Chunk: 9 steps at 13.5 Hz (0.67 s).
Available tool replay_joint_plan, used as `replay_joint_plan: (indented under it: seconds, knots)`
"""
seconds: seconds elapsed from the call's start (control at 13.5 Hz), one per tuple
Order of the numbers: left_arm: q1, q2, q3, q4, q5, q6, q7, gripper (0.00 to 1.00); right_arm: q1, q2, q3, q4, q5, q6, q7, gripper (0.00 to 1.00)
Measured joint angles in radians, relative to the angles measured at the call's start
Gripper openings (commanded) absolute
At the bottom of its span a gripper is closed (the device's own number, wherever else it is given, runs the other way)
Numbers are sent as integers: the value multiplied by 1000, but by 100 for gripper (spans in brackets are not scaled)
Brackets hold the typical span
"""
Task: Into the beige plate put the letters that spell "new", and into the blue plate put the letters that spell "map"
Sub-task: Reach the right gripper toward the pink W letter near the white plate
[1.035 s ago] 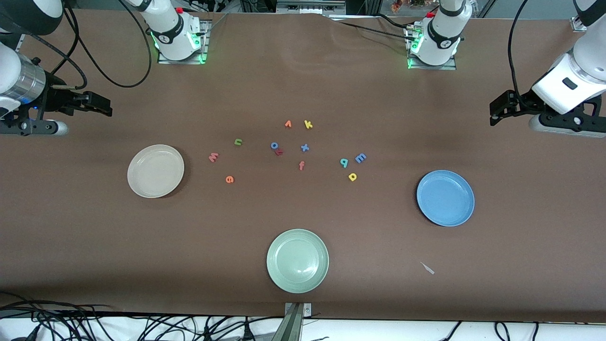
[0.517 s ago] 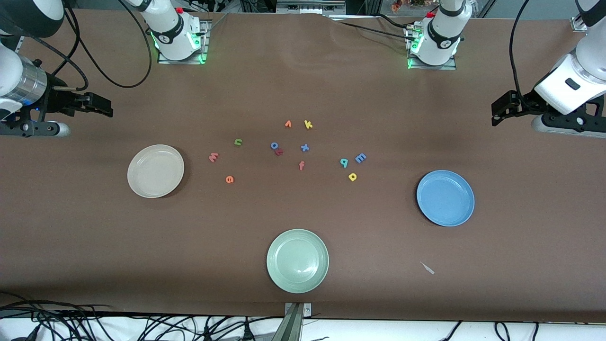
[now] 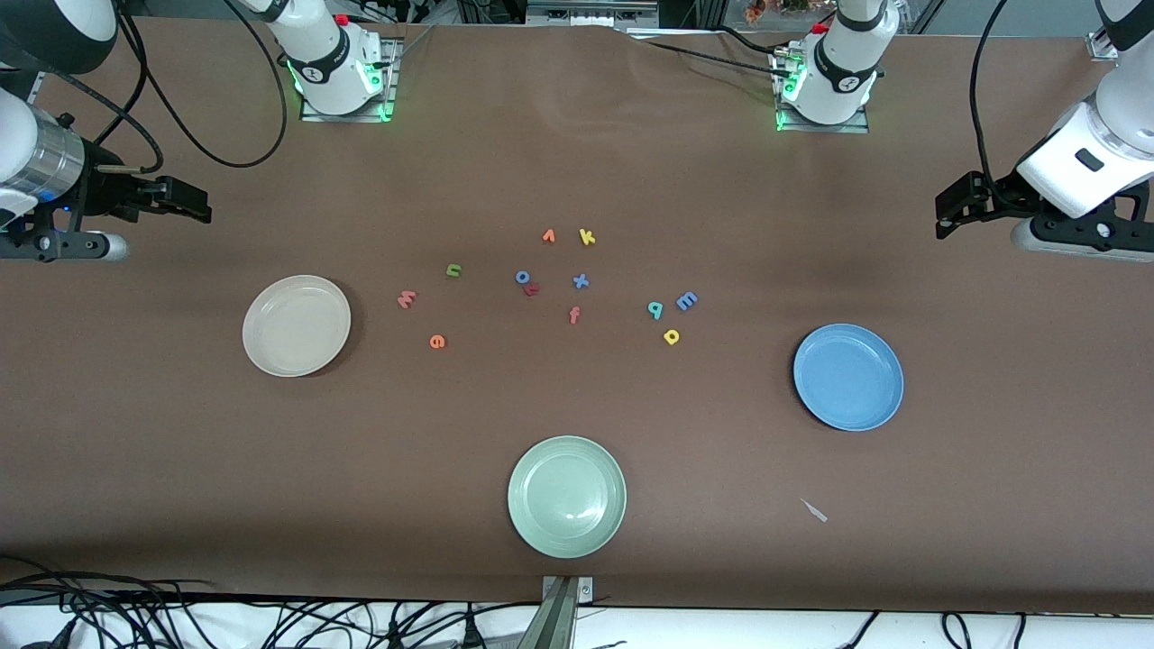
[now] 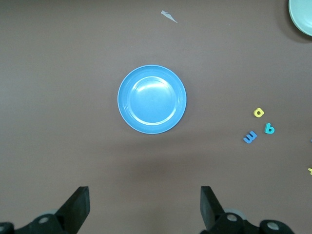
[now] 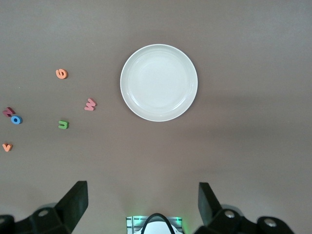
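Note:
The beige plate lies toward the right arm's end, with the green n, salmon w and orange e on the table beside it. Toward the left arm's end is the blue plate, beside the blue m, teal p and yellow a. Both plates hold nothing. My right gripper and left gripper hang open over bare table at their own ends.
A pale green plate sits nearest the front camera. In the middle lie an orange v, yellow k, blue o, a red letter, blue x and orange f. A small pale scrap lies near the blue plate.
Both wrists have shifted very slightly; nothing on the table has moved and both grippers stay open.

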Motion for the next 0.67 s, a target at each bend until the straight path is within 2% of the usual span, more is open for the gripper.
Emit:
replay_joint_plan:
  seconds: [0.3,0.67]
  knots:
    - [0,0,0,0,0,-5,0,100,4,11,7,-1,8,0,-58,100]
    - [0,0,0,0,0,-17,0,100,26,76,14,-1,19,8,-124,100]
